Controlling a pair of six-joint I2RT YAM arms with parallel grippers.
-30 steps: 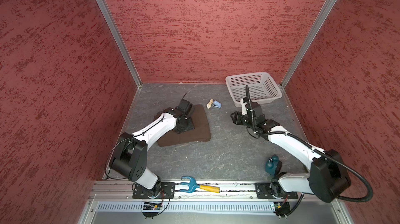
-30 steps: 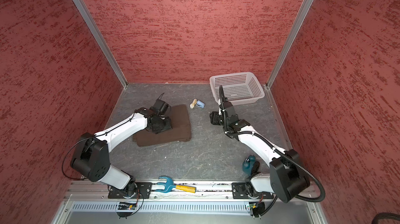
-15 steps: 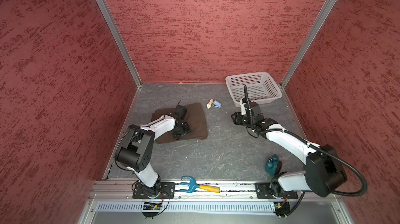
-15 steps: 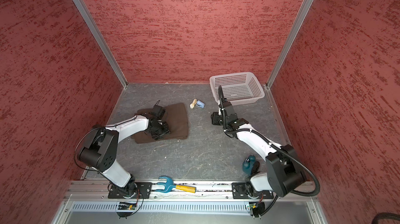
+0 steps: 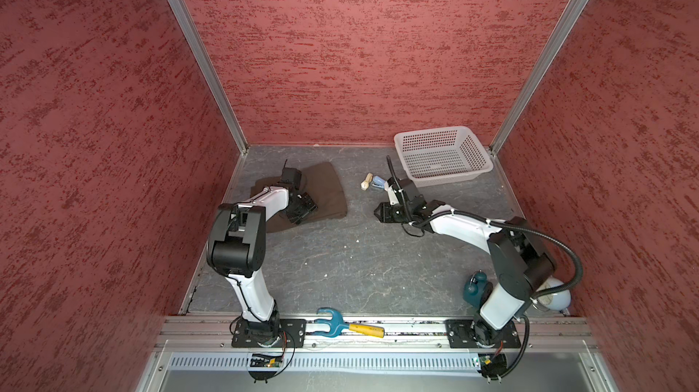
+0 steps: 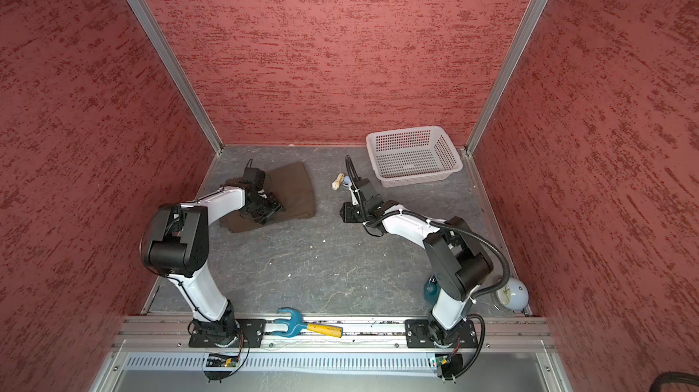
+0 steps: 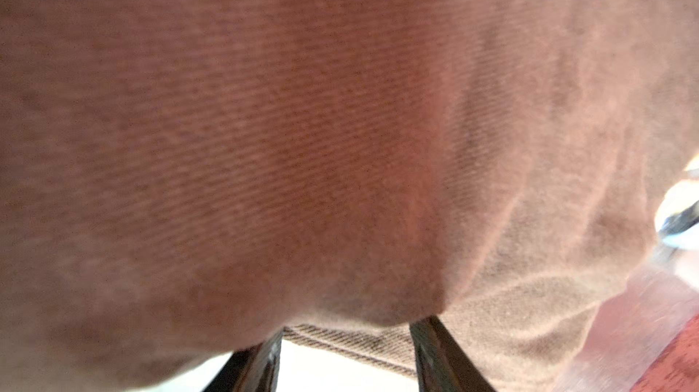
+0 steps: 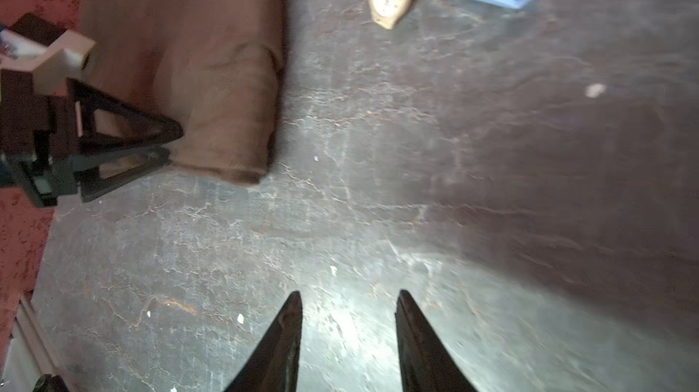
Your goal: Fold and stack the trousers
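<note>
The dark olive-brown trousers lie folded into a thick pad at the back left of the grey table. My left gripper sits at the pad's near edge. In the left wrist view the cloth fills the picture and bulges over both fingertips, and a hem runs between the jaws of the left gripper, which are part open at that thick fold. My right gripper hovers open and empty over bare table, right of the trousers.
A white basket stands at the back right. A beige wristwatch and a light blue item lie between it and the trousers. A teal object sits by the right arm's base. A blue-and-yellow tool rests on the front rail.
The trousers have slid toward the back left corner together with my left gripper, whose arm has folded back. My right gripper narrowed a little and moved down and left toward the trousers.
</note>
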